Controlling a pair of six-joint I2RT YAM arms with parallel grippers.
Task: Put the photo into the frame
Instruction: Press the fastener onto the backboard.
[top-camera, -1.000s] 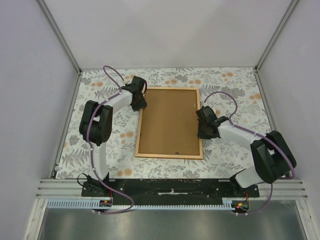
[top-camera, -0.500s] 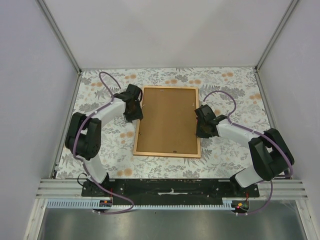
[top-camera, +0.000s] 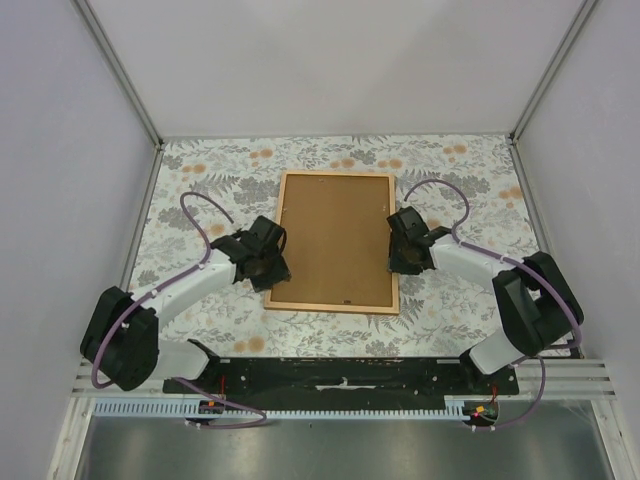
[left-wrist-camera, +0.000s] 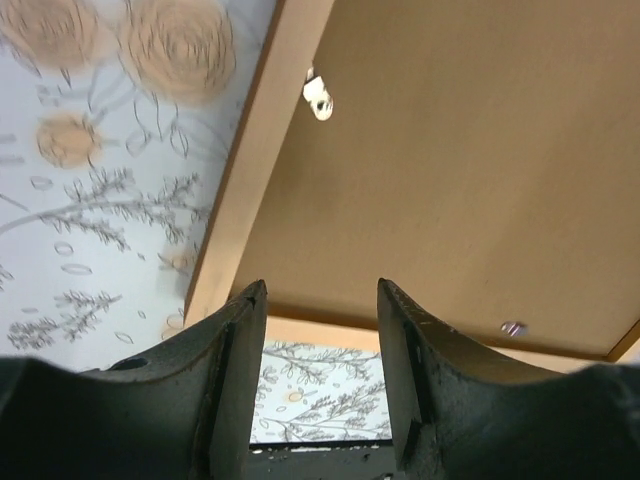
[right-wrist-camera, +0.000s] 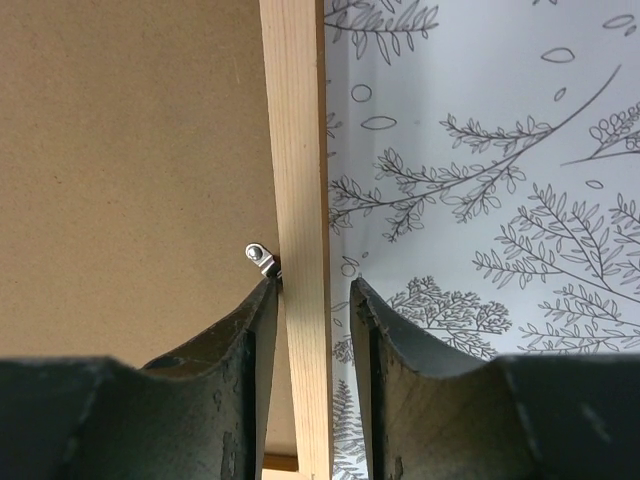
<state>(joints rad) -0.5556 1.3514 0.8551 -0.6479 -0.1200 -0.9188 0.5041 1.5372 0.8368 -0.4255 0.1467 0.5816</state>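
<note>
1. Reaching low over the grey floral tablecloth, the left white-and-black robot arm has its elbow far out near the left edge of the table, and its forearm points to the right.
2. The left gripper hangs over the near-left corner of the thin orange-brown wooden picture frame. Its two black fingers are spread apart and pinch nothing.
3. The frame lies flat in the middle of the table, back side up. A plain brown backing board fills it from rail to rail.
4. A small metal clip sits on the board's edge, against the right rail.
5. The right white-and-black robot arm is folded at the right side of the table, with its forearm pointing left to the frame's right rail.
6. The right gripper stands astride this rail. One finger is over the board just beside the clip and the other is over the cloth, with a narrow gap to the wood. The jaws are parted and do not squeeze the rail.
7. The photo is not visible; the board covers the whole opening, so I cannot tell if the print lies under it.
8. In both wrist views the bottom edge cuts off the gripper bodies. Whether the right gripper's board-side finger touches the rail is hard to make out.
</note>
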